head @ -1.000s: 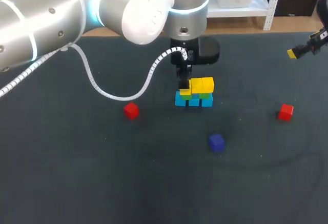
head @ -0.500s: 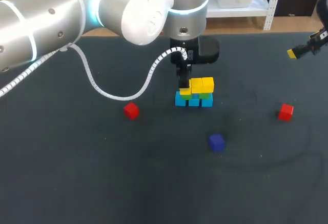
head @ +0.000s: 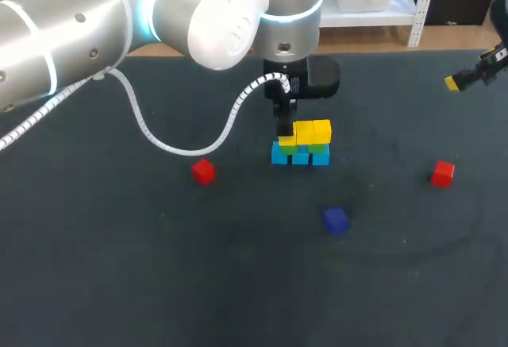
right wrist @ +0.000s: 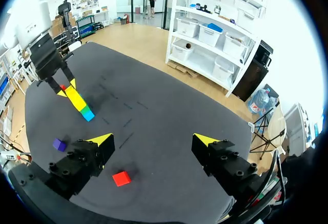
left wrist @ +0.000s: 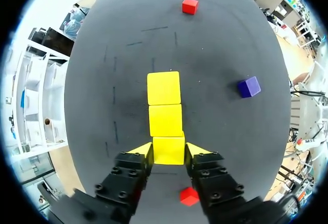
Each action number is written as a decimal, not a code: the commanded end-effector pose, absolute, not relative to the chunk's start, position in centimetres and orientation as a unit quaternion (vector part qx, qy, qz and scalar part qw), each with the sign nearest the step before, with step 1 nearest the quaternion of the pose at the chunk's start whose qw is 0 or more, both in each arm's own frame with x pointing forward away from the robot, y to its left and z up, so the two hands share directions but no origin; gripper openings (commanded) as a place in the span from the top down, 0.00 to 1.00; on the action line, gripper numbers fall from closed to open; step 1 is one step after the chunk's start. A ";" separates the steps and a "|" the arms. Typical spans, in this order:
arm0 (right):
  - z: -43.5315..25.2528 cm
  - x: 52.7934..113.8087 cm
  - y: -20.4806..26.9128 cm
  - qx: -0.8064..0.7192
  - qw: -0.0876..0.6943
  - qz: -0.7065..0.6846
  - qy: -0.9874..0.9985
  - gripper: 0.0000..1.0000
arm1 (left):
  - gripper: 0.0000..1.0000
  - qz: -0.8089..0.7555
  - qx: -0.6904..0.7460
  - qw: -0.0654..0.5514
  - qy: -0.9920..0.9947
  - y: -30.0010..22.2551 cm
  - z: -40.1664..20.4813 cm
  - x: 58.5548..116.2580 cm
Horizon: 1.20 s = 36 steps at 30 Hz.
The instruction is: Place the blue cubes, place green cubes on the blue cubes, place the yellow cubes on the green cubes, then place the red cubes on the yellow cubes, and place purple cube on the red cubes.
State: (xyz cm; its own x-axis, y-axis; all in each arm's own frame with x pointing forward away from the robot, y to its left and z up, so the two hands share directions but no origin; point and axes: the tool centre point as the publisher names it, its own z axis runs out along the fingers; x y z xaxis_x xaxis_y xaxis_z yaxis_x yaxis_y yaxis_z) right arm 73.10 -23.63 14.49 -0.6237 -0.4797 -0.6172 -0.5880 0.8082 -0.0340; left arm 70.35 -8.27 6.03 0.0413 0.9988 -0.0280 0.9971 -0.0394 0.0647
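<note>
**Q:** Where is the yellow cube (left wrist: 168, 149)?
**A:** It sits at the left end of the stack (head: 302, 147), in the top layer. Both fingers of the left hand (left wrist: 168, 151) press on it from opposite sides. It lies in line with two other yellow cubes (left wrist: 164, 87).

**Q:** What does the head view add?
**A:** It shows the layers: blue cubes (head: 300, 157) on the surface (head: 119, 267), with green cubes (head: 318, 148) above them. The left wrist view shows only the yellow tops.

**Q:** What lies around the stack?
**A:** A red cube (head: 203, 171) lies near the stack's left. A second red cube (head: 443, 173) lies well apart to its right. The purple cube (head: 336, 220) lies on the robot's side of the stack.

**Q:** And the right hand (right wrist: 154, 142)?
**A:** It is far to the right of the stack. The head view shows only one yellow tip. Its own wrist view shows the fingers spread wide, holding nothing.
</note>
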 end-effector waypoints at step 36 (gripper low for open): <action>14.6 73.0 -23.6 -0.297 0.315 0.085 0.897 0.00 | 0.00 -0.017 0.530 0.109 0.841 0.8 8.3 68.9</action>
